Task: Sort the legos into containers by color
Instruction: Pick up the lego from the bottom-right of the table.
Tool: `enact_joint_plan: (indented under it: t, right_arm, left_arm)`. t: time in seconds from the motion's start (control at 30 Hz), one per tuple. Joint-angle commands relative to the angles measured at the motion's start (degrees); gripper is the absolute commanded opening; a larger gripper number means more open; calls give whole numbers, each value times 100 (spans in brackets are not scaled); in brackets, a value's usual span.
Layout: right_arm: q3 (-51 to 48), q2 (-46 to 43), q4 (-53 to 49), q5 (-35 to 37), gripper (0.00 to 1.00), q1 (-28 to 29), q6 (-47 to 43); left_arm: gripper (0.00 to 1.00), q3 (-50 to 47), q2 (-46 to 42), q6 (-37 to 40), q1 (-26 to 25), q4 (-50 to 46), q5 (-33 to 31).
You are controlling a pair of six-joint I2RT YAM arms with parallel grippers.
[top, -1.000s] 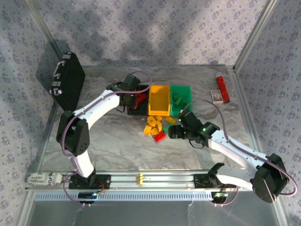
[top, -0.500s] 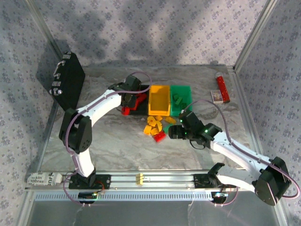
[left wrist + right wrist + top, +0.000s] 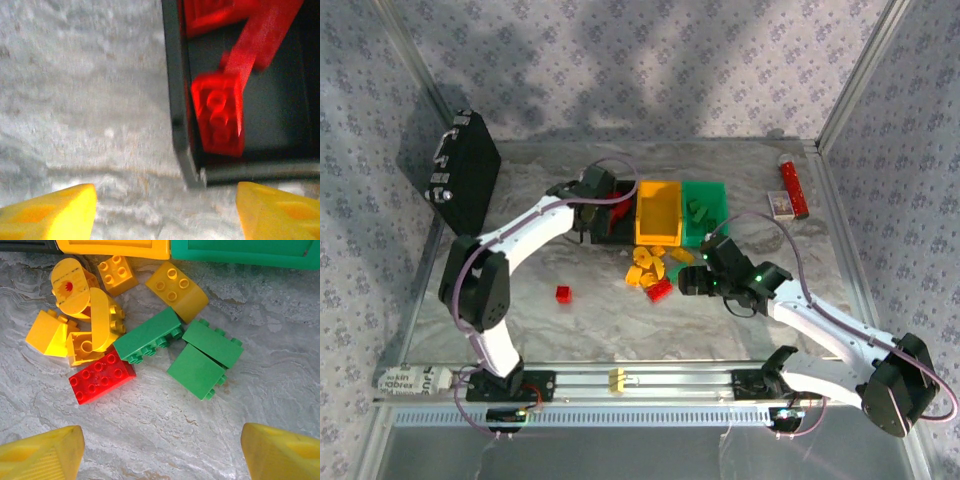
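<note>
My left gripper (image 3: 611,204) hangs open over the near left corner of the black bin (image 3: 609,232). In the left wrist view its fingertips (image 3: 55,207) are wide apart above bare table, and red legos (image 3: 218,119) lie inside the black bin (image 3: 175,100). One small red lego (image 3: 563,294) lies alone on the table, front left. The yellow bin (image 3: 658,212) and green bin (image 3: 704,211) stand side by side. My right gripper (image 3: 688,279) is open and empty (image 3: 162,445), just short of a pile of yellow legos (image 3: 90,320), green legos (image 3: 200,357) and a red lego (image 3: 101,376).
A large black briefcase (image 3: 466,168) leans at the back left. A long red tube (image 3: 793,187) and a small box (image 3: 779,205) lie at the back right. The aluminium rail with its pale yellow clip (image 3: 617,380) runs along the near edge.
A red lego that sat by the black bin's left side half a second ago now lies on the table front left. My left gripper has shifted slightly. The right arm has not moved.
</note>
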Motion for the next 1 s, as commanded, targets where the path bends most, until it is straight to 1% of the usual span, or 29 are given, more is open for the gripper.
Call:
enact_joint_plan:
  t: [0.0,0.1,0.2,0.3,0.4,0.57,0.63,0.77,0.83,0.87,0.97]
  right_arm:
    - [-26,-42,-153,44,84,-27,-21]
    - [-45,20,-108,-19,84,-44,-39]
    - [-44,85,-24,-51,84,-52,-48]
    - [-13,224,87,-110,84,-45,-39]
    - [79,381,152,-130,84,14,-13]
    - [182,475,125,-42,84,151,13]
    - [188,456,79,5,84,172,14]
    - [119,311,-7,89,84,174,39]
    - [46,217,-16,119,84,163,66]
    - [6,184,-10,116,84,152,75]
    - [-32,115,-70,126,84,139,84]
  left_arm:
    - [80,-716,-716,-322,-8,-189,430]
    - [81,-1561,-1384,-619,-85,-235,463]
    - [84,-2408,-2150,-964,-159,-115,850]
    - [87,-2913,-2693,-1305,-369,-227,914]
    - [87,-3209,-2925,-1570,-535,-309,938]
    - [85,-3573,-2808,-1624,-558,-95,957]
    - [82,-3562,-2680,-1581,-554,-30,958]
    - [70,-3470,-2396,-1484,-542,28,974]
    - [63,-3494,-2301,-1411,-486,138,997]
    - [57,-3488,-2234,-1377,-441,272,1056]
    - [42,-3358,-2071,-1300,-401,273,1137]
